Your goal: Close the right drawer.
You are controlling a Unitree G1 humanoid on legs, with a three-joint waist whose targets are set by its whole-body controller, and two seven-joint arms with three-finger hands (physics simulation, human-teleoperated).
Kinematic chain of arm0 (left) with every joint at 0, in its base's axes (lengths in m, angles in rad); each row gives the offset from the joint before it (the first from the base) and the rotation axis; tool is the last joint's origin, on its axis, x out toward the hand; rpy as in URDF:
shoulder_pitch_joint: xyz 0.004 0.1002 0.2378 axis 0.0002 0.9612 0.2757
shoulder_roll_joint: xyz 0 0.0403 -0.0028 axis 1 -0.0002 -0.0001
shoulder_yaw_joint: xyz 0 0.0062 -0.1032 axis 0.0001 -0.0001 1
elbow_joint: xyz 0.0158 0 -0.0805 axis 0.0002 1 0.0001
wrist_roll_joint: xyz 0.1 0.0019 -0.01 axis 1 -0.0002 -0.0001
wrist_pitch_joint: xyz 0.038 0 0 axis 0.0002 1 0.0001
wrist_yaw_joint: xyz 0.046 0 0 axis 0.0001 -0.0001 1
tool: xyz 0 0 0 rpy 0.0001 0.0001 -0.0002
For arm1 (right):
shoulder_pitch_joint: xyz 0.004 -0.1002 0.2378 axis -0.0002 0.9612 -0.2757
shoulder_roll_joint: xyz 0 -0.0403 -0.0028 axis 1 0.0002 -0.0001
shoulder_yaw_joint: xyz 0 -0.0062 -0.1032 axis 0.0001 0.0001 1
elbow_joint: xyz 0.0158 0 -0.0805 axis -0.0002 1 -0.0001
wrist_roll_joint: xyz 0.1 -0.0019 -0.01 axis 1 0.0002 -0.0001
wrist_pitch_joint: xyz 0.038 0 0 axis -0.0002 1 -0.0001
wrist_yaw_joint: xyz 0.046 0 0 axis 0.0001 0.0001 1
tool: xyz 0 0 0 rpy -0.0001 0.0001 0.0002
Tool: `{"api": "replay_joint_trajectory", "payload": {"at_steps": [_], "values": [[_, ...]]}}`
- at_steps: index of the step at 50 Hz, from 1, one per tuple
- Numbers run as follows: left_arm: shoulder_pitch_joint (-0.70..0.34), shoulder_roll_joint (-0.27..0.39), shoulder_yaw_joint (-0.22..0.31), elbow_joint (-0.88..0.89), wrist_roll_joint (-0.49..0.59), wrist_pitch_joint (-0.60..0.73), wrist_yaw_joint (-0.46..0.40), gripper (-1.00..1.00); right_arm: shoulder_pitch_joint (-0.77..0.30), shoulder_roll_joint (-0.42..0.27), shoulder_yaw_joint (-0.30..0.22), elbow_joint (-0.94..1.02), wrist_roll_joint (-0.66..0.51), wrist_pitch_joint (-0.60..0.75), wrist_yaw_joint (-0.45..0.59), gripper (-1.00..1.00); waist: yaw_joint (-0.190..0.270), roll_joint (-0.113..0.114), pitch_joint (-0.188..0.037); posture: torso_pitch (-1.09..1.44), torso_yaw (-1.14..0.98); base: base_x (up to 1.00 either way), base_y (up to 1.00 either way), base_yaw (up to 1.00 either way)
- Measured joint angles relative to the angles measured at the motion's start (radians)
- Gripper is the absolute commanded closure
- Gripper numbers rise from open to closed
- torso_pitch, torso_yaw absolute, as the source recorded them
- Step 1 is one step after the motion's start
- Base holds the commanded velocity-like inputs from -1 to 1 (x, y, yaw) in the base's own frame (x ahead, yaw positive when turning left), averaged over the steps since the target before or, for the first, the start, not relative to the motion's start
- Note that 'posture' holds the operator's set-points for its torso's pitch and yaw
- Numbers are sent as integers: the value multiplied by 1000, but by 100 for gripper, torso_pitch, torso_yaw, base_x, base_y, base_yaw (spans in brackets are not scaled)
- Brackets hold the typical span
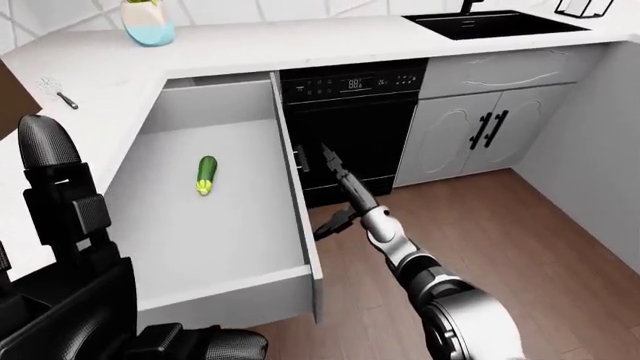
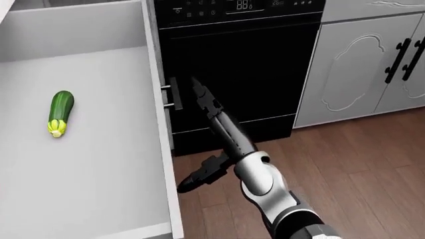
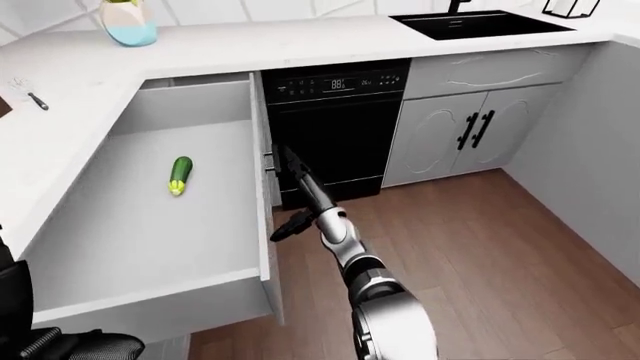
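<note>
The white drawer (image 1: 296, 217) stands pulled far out from the corner counter, and its front panel (image 1: 225, 300) is on the right. A green zucchini (image 2: 58, 112) lies on its floor. My right hand (image 2: 193, 134) is open and sits just right of the drawer's right wall, against the black oven front. One long finger (image 2: 207, 102) points up and the thumb (image 2: 196, 179) angles down-left toward the wall's edge. Whether it touches the wall I cannot tell. My left hand (image 1: 60, 202) is a dark bulk at the left-eye view's left edge, and its fingers are unclear.
A black oven (image 1: 350, 112) stands right of the drawer, followed by white cabinet doors (image 1: 450, 142) with black handles. The floor (image 1: 520, 240) is wood. On the counter are a vase (image 1: 148, 21), a whisk (image 1: 60, 94) and a black sink (image 1: 495, 22).
</note>
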Motion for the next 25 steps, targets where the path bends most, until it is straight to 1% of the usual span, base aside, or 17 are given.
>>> {"api": "replay_joint_trajectory", "payload": {"at_steps": [13, 25], "values": [[7, -2, 3, 0, -6, -7, -3, -100, -8, 31, 6, 0, -26, 7, -1, -100, -2, 2, 0, 0, 0, 0, 0, 0], [1, 19, 4, 0, -13, -4, 17, -100, -22, 63, 13, 1, -53, 21, 15, -100, -3, 4, 0, 0, 0, 0, 0, 0]]}}
